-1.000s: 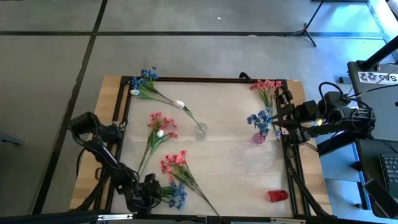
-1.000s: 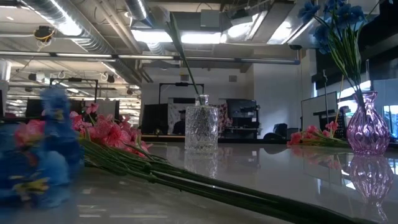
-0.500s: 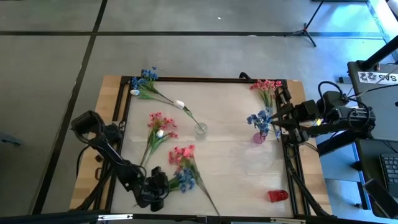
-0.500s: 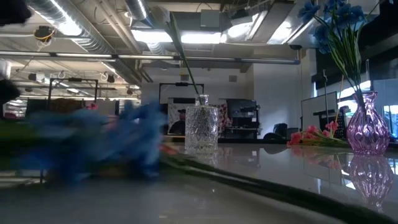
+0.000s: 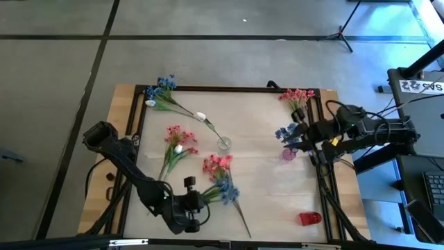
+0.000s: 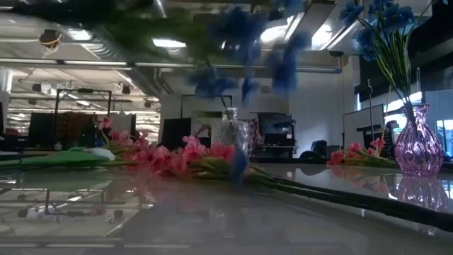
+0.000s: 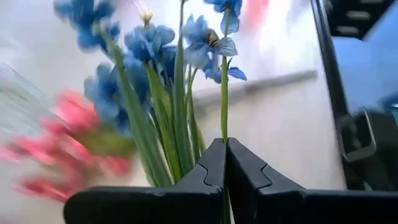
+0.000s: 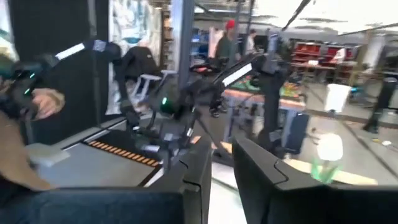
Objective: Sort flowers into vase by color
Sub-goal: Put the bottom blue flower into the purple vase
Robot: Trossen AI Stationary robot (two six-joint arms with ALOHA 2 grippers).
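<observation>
- Two dark fingers of the left gripper are pressed together on the thin green stem of a blue sprig; the stem rises straight out of the seam between them, the blooms spreading above
- One pink sprig lies on the table just beyond the blue blooms, touching them as seen from overhead; the left gripper sits near the table's front edge, left of centre
- Right gripper hangs near the pink glass vase at the table's right side, beside the blue flowers standing in that vase; its wrist view shows the fingers close with a narrow gap and nothing between them
- Low view shows the lifted blue blooms blurred high above the tabletop, which the overhead view cannot tell; it also shows the clear glass vase and pink sprigs lying flat
- Overhead alone shows the other sprigs: a blue and white bunch at the far left corner, a pink bunch at the far right, a pink one with a white bud left of centre; a red object lies near the front right
- Right wrist view alone shows a person's hand in the room beyond
</observation>
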